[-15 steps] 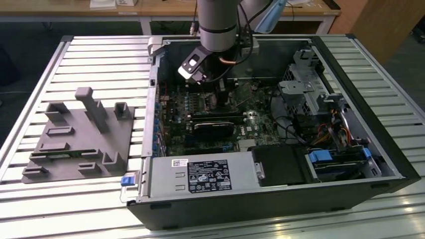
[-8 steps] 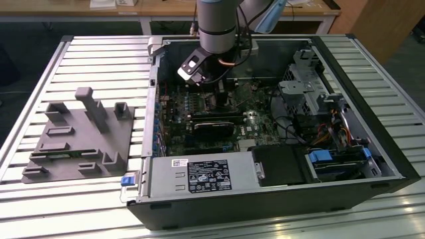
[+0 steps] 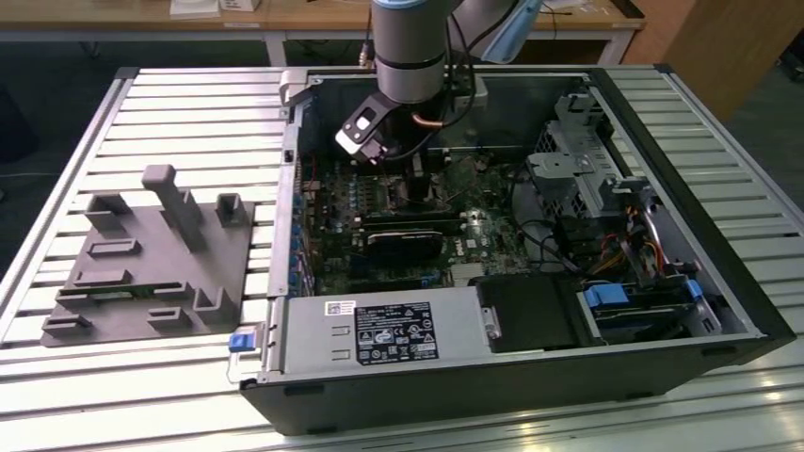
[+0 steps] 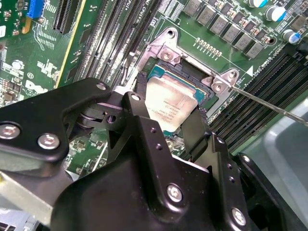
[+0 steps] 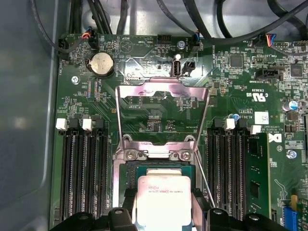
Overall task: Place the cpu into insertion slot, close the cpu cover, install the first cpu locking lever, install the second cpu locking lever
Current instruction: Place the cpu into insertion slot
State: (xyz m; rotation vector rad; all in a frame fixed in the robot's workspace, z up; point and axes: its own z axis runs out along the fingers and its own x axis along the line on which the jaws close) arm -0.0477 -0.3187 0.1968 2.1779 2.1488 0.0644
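Gripper [image 4: 166, 114] fingers [image 4: 195, 137] are closed against opposite edges of the cpu [image 4: 171, 102], a dull grey square held at the insertion slot [image 4: 163, 50]; whether it is seated I cannot tell. A thin lever [image 4: 269, 103] slants beside the slot and memory slots [image 5: 86, 173] flank it. Beyond the slot, the cpu cover [image 5: 163, 87] stands hinged open.

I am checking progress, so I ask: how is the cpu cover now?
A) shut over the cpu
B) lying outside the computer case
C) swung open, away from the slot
C: in the first wrist view the cpu cover stands swung open beyond its hinge, leaving the cpu bare.
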